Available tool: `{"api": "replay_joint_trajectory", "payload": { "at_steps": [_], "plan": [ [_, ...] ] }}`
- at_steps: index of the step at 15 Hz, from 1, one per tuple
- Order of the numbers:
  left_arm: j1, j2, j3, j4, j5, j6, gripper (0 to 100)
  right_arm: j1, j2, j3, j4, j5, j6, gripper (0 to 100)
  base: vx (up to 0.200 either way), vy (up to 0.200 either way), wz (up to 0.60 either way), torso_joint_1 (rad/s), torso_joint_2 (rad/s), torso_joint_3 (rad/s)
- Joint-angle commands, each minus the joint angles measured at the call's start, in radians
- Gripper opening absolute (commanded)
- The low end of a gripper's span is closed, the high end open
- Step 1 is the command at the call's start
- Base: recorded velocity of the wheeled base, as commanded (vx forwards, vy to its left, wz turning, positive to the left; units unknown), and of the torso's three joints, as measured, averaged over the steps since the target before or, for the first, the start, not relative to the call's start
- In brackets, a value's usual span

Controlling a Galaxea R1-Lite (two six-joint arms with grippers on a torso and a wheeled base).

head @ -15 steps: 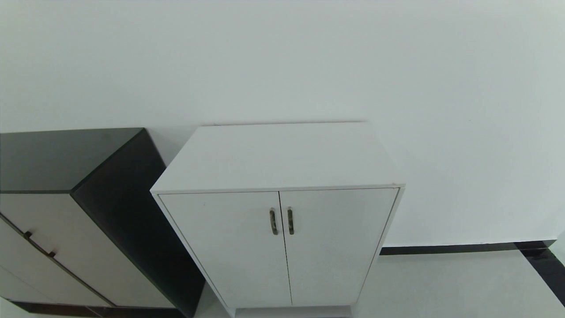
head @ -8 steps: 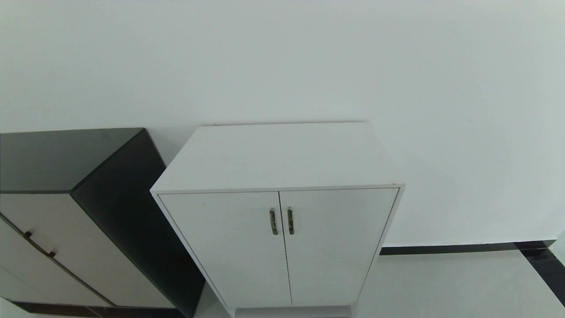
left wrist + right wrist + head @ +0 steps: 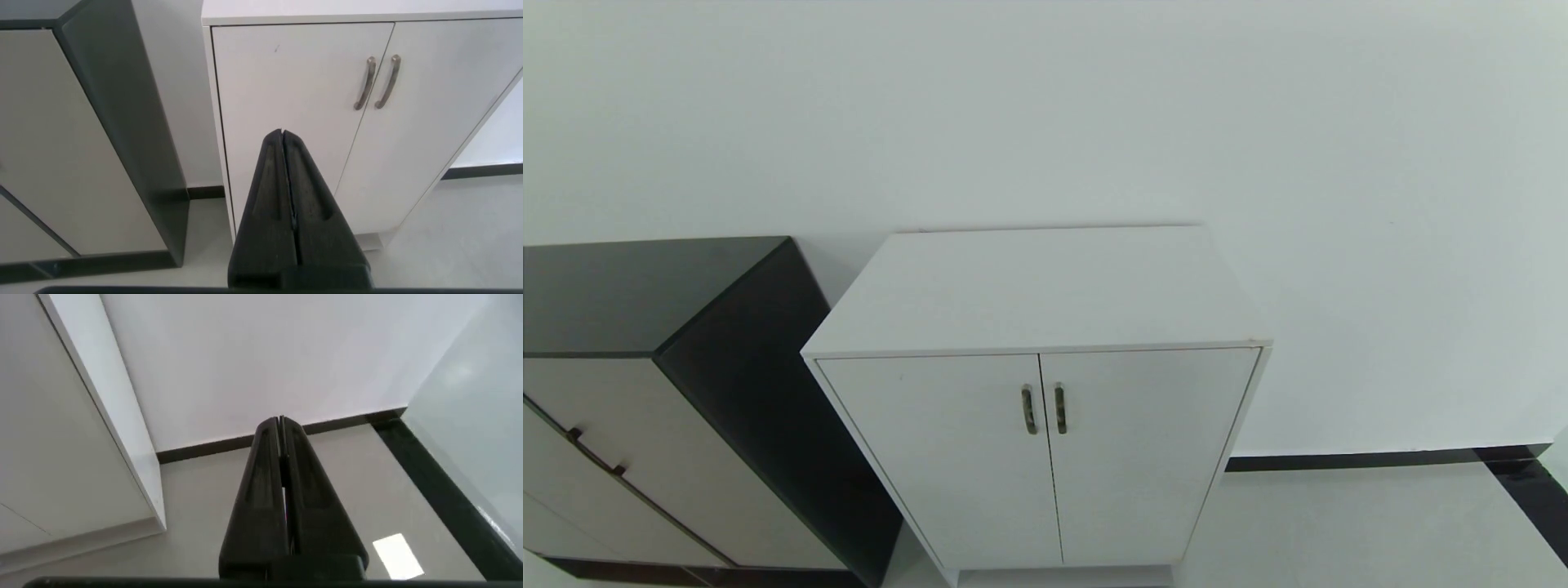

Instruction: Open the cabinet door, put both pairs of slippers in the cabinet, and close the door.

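At the far left I see a dark cabinet (image 3: 743, 384) with pale fronts, just beside the white cabinet (image 3: 1037, 286). The white cabinet stands against the wall (image 3: 1045, 106) in the middle of my head view. Both of its doors are closed. The left door (image 3: 947, 457) and right door (image 3: 1143, 449) meet at the centre, and the two handles (image 3: 1028, 409) stand upright side by side, one on each side of the seam. My left gripper (image 3: 282, 135) is closed tight with nothing in it. It points at the left door, lower than the handles and apart from the door. To the right of the white cabinet is pale floor (image 3: 1339, 531), with a black stripe (image 3: 1347, 461) along the foot of the wall. My right gripper (image 3: 280, 422) is also closed tight and holds nothing. It is out over that floor, right of the white cabinet, pointing toward the stripe.
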Motion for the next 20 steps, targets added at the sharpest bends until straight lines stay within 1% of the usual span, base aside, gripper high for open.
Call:
{"api": "replay_joint_trajectory", "payload": {
  "at_steps": [1, 2, 5, 6, 8, 9, 10, 12, 14, 18, 20],
  "plan": [
    [0.000, 0.000, 0.000, -0.001, 0.000, -0.001, 0, 0.021, -0.021, 0.004, -0.001, 0.078, 0.009, 0, 0.000, 0.000, 0.00, 0.000, 0.00, 0.000],
    [0.000, 0.000, 0.000, 0.000, 0.000, -0.001, 0, 0.050, -0.075, 0.007, -0.004, 0.216, 0.026, 0, 0.000, 0.000, 0.00, 0.000, 0.00, 0.000],
    [0.000, 0.000, 0.000, -0.001, 0.000, -0.001, 0, 0.047, -0.075, 0.033, -0.064, 0.232, 0.026, 0, 0.000, 0.000, 0.00, 0.000, 0.00, 0.000],
    [0.000, 0.000, 0.000, 0.000, 0.000, -0.001, 0, 0.047, -0.075, 0.034, -0.064, 0.233, 0.031, 0, 0.000, 0.000, 0.00, 0.000, 0.00, 0.000],
    [0.000, 0.000, 0.000, 0.000, 0.000, -0.001, 0, 0.047, -0.075, 0.034, -0.062, 0.312, 0.046, 0, 0.000, 0.000, 0.00, 0.000, 0.00, 0.000],
    [0.000, 0.000, 0.000, 0.000, 0.000, -0.001, 0, 0.047, -0.075, 0.039, -0.067, 0.316, 0.040, 0, 0.000, 0.000, 0.00, 0.000, 0.00, 0.000],
    [0.000, 0.000, 0.000, 0.000, 0.000, -0.001, 0, 0.046, -0.075, 0.073, -0.096, 0.290, 0.022, 0, 0.000, 0.000, 0.00, 0.000, 0.00, 0.000],
    [0.000, 0.000, 0.000, 0.000, 0.000, 0.001, 0, 0.044, -0.075, 0.073, -0.096, 0.247, 0.092, 0, 0.000, 0.000, 0.00, 0.000, 0.00, 0.000],
    [0.000, 0.000, 0.000, -0.001, 0.000, -0.001, 0, 0.042, -0.073, 0.069, -0.091, 0.241, 0.060, 0, 0.000, 0.000, 0.00, 0.000, 0.00, 0.000],
    [0.000, 0.000, 0.000, 0.000, 0.000, -0.002, 0, -0.010, 0.006, 0.071, -0.093, 0.239, 0.060, 0, 0.000, 0.000, 0.00, 0.000, 0.00, 0.000],
    [0.000, 0.000, 0.000, 0.000, 0.000, -0.001, 0, -0.010, 0.006, 0.071, -0.093, 0.241, 0.060, 0, 0.000, 0.000, 0.00, 0.000, 0.00, 0.000]
  ]
}}
